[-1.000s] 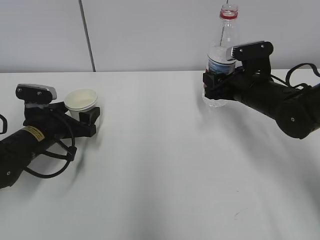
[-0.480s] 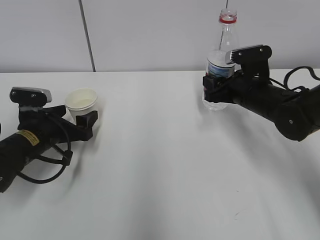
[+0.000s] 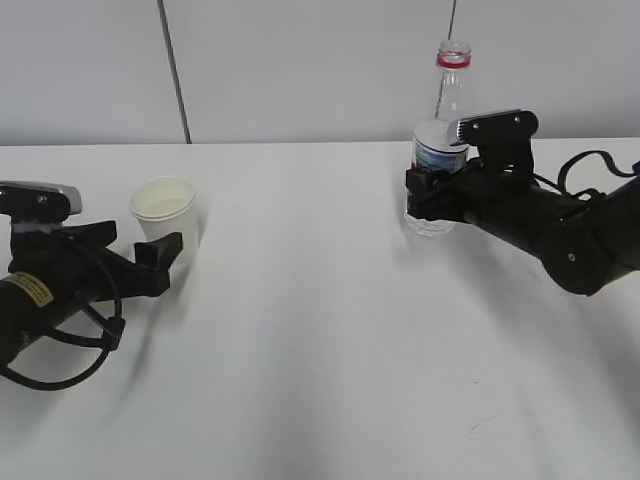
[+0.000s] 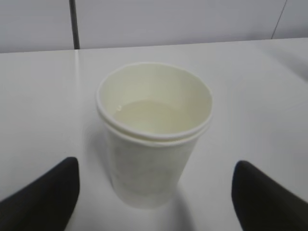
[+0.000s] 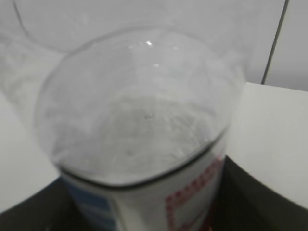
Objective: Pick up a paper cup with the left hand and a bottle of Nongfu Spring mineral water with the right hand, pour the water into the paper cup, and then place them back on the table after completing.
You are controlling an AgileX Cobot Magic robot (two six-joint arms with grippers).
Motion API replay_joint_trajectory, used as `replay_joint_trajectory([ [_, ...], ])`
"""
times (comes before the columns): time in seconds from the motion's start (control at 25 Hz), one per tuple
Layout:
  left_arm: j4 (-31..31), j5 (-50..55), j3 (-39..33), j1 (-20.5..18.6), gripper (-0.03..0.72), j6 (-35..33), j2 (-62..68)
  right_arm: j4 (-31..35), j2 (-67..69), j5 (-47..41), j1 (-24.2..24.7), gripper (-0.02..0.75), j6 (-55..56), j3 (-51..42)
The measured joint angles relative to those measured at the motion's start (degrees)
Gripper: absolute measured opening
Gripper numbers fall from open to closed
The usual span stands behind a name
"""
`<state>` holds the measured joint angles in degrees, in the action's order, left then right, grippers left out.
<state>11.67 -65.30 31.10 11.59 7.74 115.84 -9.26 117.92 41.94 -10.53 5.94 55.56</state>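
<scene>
A white paper cup (image 3: 167, 218) stands upright on the white table (image 3: 300, 340) at the left, with clear water (image 4: 154, 115) in it. My left gripper (image 3: 163, 255) is open just in front of the cup and apart from it. In the left wrist view the cup (image 4: 151, 159) stands beyond the gripper (image 4: 156, 204), whose fingers are wide apart. My right gripper (image 3: 425, 192) is shut on the clear, uncapped water bottle (image 3: 447, 105) around its label. The bottle is upright with its base still above the table. In the right wrist view the bottle (image 5: 139, 110) fills the frame between the gripper's (image 5: 154, 211) jaws.
A white wall (image 3: 300, 60) with a dark vertical seam runs along the table's far edge. Black cables hang from both arms. A small dark scuff (image 3: 472, 428) marks the table near the front right.
My left gripper has drawn back from the cup to the left and toward the front. My right gripper has lowered the bottle slightly.
</scene>
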Motion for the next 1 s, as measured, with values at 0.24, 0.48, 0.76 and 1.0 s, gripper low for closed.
replay_joint_trajectory([
  [0.24, 0.00, -0.05, -2.30, 0.00, 0.587, 0.00, -1.81, 1.96, 3.91, 2.52, 0.00, 0.440, 0.00, 0.09],
  [0.48, 0.18, 0.01, -2.37, 0.00, 0.587, 0.00, -1.81, 2.08, 4.83, 3.85, 0.00, 0.440, 0.00, 0.22],
  [0.76, 0.24, 0.01, -2.37, 0.00, 0.587, 0.00, -1.81, 2.20, 4.97, 3.97, 0.00, 0.440, 0.00, 0.35],
  [1.0, 0.24, 0.01, -2.37, 0.00, 0.587, 0.00, -1.81, 2.20, 5.01, 3.97, 0.00, 0.440, 0.00, 0.35],
])
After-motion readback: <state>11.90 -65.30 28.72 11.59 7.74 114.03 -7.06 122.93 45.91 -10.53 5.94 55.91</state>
